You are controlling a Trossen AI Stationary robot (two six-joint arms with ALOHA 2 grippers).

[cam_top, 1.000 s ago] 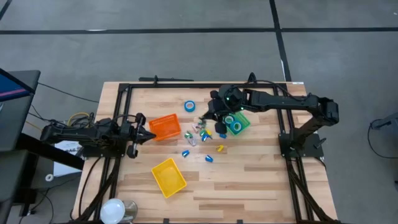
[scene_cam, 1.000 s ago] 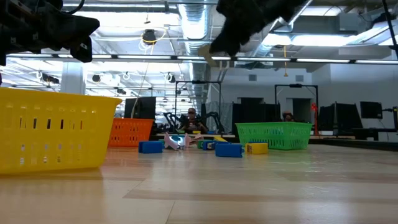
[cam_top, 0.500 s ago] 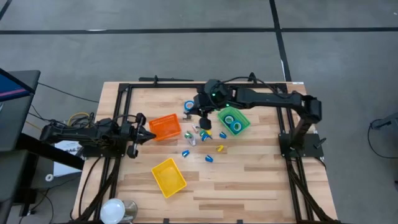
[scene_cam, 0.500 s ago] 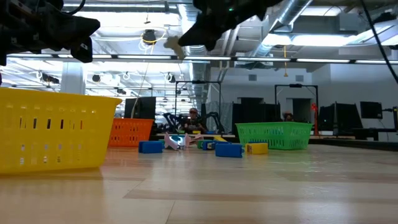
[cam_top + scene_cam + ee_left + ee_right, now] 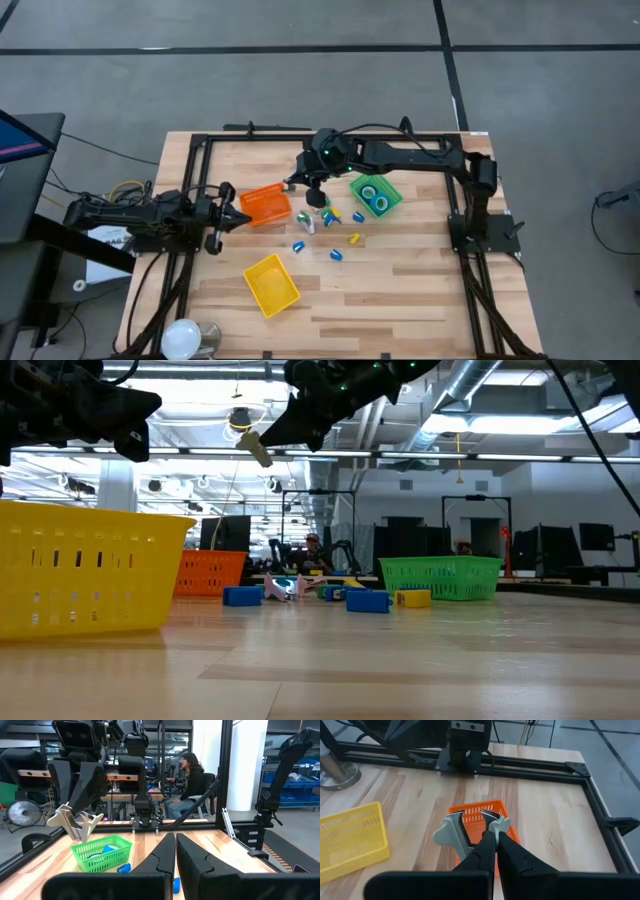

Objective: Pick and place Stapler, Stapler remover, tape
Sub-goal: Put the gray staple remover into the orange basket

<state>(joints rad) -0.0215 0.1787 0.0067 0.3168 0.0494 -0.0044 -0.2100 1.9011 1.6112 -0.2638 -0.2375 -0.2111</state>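
Observation:
My right gripper (image 5: 303, 184) hangs high above the table, just right of the orange bin (image 5: 265, 203), shut on a pale stapler remover (image 5: 465, 827). The remover also shows in the low view (image 5: 253, 448) and the left wrist view (image 5: 75, 822). Two rolls of blue tape (image 5: 373, 196) lie in the green bin (image 5: 392, 192). Small blue, green and yellow staplers (image 5: 330, 222) lie loose on the table between the bins. My left gripper (image 5: 238, 212) waits shut at the table's left edge. My right gripper pinches the stapler remover between its two fingers, near the middle where the two pale handles (image 5: 496, 826) meet; the fingertips (image 5: 490, 842) cover the exact spot. The fingers slant down from the table's right. The remover is lifted clear, its metal claws (image 5: 480, 813) pointing away from the gripper.
A yellow bin (image 5: 271, 283) stands near the front left. The black frame rail (image 5: 300, 136) runs along the far edge. People sit in the room beyond the table (image 5: 192, 780). Bare wood (image 5: 420, 280) lies at the front right.
My right gripper has carried the stapler remover toward the table's left edge, from beside the green bin to just right of the orange bin. It has stayed shut, and the remover has stayed high above the table.

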